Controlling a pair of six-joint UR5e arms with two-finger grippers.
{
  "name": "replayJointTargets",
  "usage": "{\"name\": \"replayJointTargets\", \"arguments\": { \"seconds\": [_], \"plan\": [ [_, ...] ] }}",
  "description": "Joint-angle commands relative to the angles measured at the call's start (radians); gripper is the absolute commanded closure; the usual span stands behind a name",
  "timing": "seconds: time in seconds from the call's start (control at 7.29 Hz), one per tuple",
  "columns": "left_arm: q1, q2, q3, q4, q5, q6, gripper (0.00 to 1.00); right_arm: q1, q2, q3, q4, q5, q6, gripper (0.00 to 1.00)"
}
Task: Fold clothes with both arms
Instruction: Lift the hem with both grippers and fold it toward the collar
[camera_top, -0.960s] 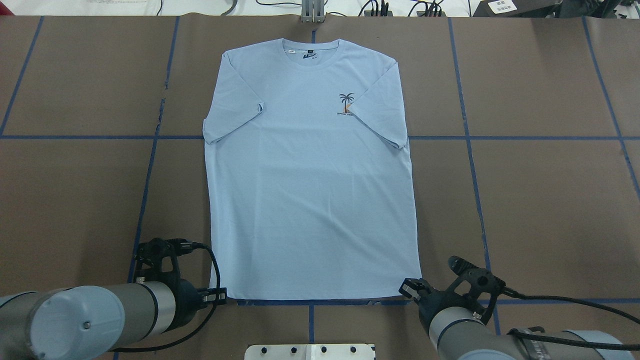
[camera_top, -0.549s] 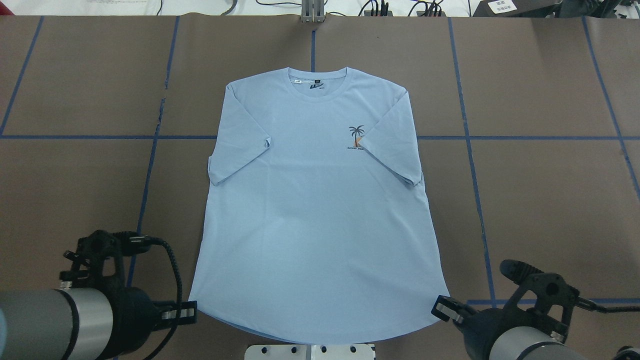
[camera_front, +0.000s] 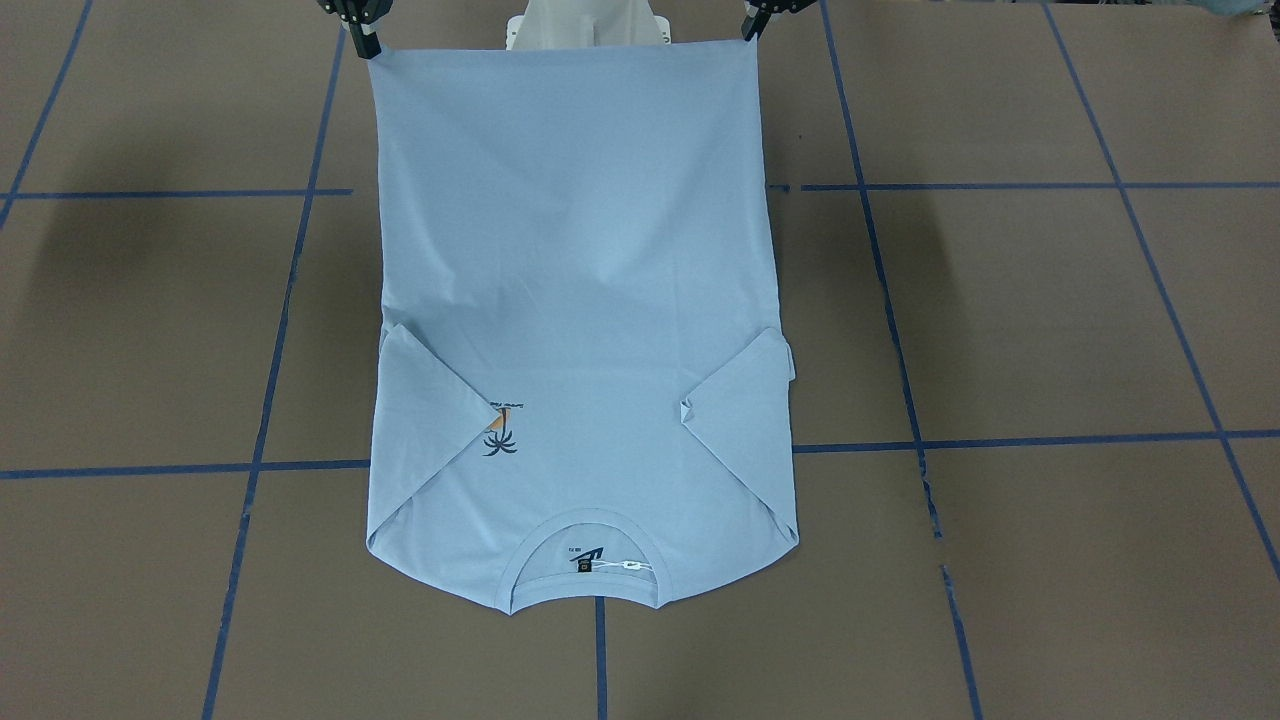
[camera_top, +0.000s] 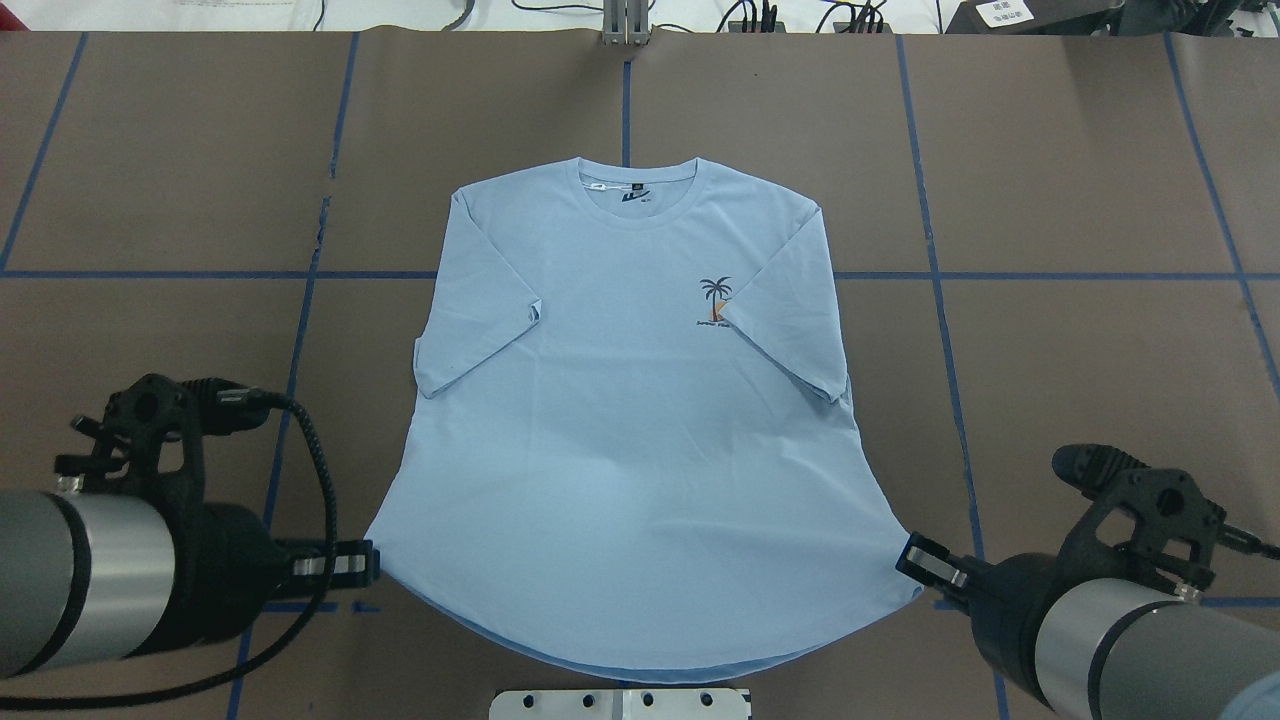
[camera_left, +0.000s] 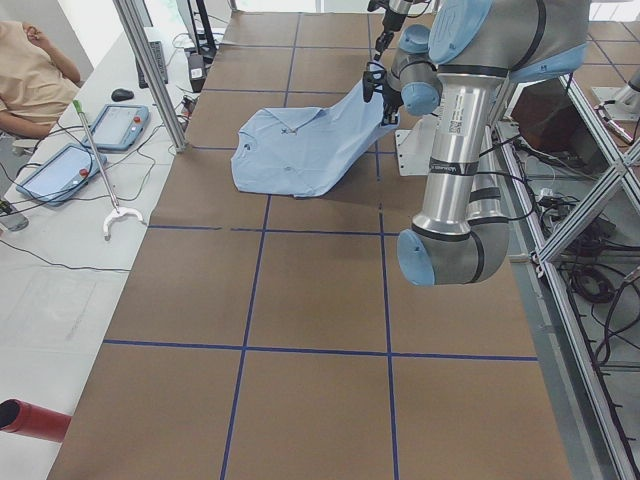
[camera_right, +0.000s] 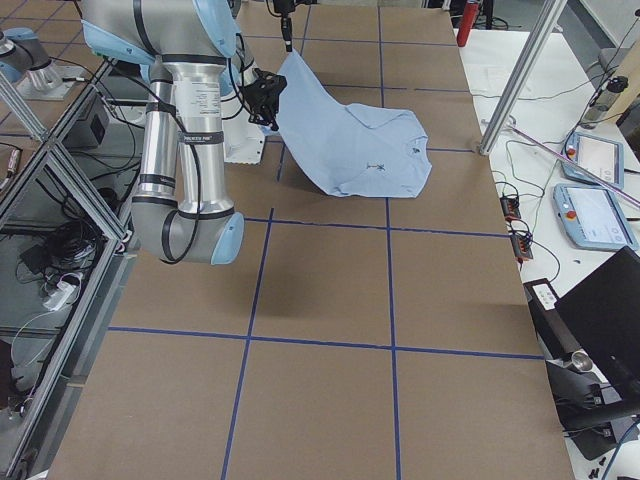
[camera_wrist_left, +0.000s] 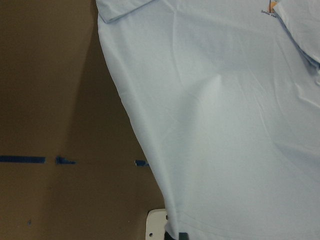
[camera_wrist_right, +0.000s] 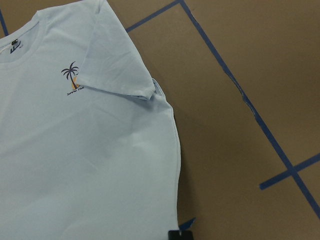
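Evidently the T-shirt (camera_top: 630, 430) is behaving as thin, light knit cloth. It is sagging between its held corners and draping in soft ripples, so it is likely to stretch, swing and slide over the brown table (camera_top: 1100, 350) rather than keep any shape of its own. Nothing about it is looking fragile, but a pull that is uneven between the two sides is probably going to skew it or wrinkle it.

The left gripper (camera_top: 345, 563) is clenching the hem (camera_top: 640, 668) at its left corner, and the right gripper (camera_top: 925, 562) is pinching the opposite corner. Those two corners are the sensible places to hold, since they are keeping the bottom edge spread wide. In the side views the hem end is hanging raised off the table while the upper half is lying flat on it.

The shirt is lying face up near the middle of the table, with its long axis running straight away from the robot. The collar (camera_top: 637, 175) is pointing toward the far edge and the hem is pointing back toward the robot's base. The small palm print (camera_top: 716, 300) is showing on the chest, partly under the edge of the right sleeve (camera_top: 790, 300) — both sleeves are lying folded inward over the front. The left sleeve (camera_top: 475, 300) is lying the same way on its side.
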Motion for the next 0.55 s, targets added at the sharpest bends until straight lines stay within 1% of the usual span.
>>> {"name": "replayJointTargets", "arguments": {
  "seconds": [0.0, 0.14, 0.27, 0.41],
  "plan": [
    [-0.198, -0.12, 0.159, 0.013, -0.06, 0.162, 1.0, 0.196, 0.145, -0.148, -0.004, 0.067, -0.131, 1.0],
    [-0.272, -0.147, 0.24, 0.011, -0.075, 0.227, 1.0, 0.299, 0.232, -0.263, 0.001, 0.123, -0.192, 1.0],
    [-0.327, -0.187, 0.338, -0.001, -0.075, 0.271, 1.0, 0.391, 0.265, -0.352, 0.011, 0.18, -0.238, 1.0],
    [-0.379, -0.232, 0.425, -0.01, -0.075, 0.323, 1.0, 0.457, 0.296, -0.424, 0.016, 0.185, -0.301, 1.0]
  ]
}}
